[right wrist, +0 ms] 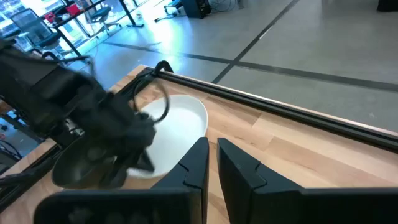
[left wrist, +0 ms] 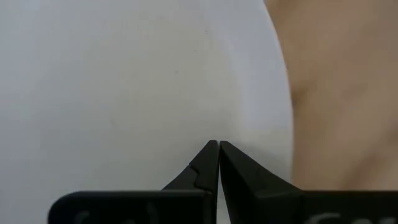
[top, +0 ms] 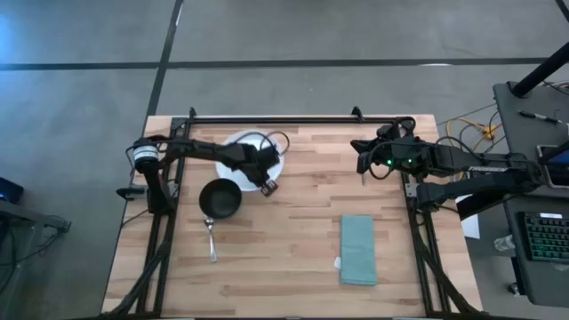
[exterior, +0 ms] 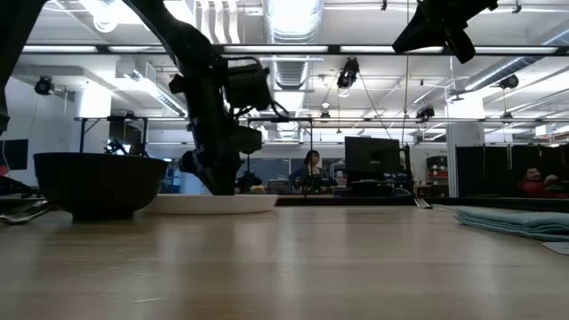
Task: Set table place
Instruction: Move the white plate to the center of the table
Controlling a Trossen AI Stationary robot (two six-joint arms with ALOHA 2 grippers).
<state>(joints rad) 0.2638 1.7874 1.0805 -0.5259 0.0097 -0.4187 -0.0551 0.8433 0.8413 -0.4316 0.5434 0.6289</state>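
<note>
1. Left end effector [top: 265, 180] sits low at the near-right rim of the white plate [top: 267, 148], fingers [left wrist: 208, 163] pressed together over the plate's surface.
2. Right end effector [top: 363, 162] hangs high above the worktop [top: 302, 258], well away from the plate, fingers almost together with a narrow gap.
3. Black bowl [top: 220, 198] stands just beside the plate; a spoon [top: 211, 240] lies near it, and the teal napkin [top: 358, 250] lies well apart to the right.
</note>
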